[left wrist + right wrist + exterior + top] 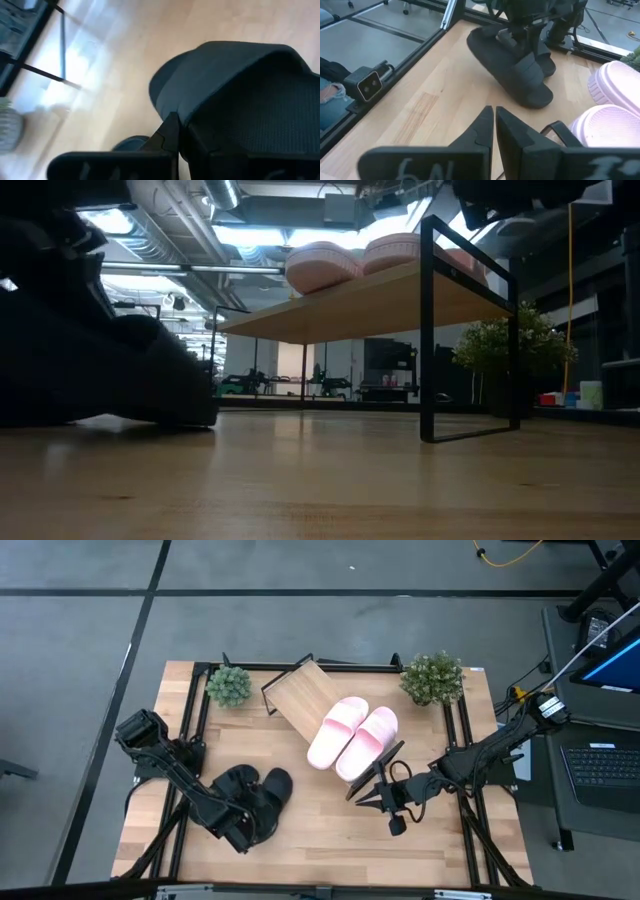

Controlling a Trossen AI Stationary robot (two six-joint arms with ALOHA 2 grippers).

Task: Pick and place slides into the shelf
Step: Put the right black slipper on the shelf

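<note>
High view: two pink slides (350,736), two black slides (250,798) (tabletop).

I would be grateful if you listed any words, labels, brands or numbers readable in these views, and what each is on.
No text can be read for certain.
Right gripper: pale marks on its body, perhaps "6N", too cut off to confirm.
Laptop screen: content too small to read.
Pink slides, black slides, shelf: no visible lettering or brand.
</note>
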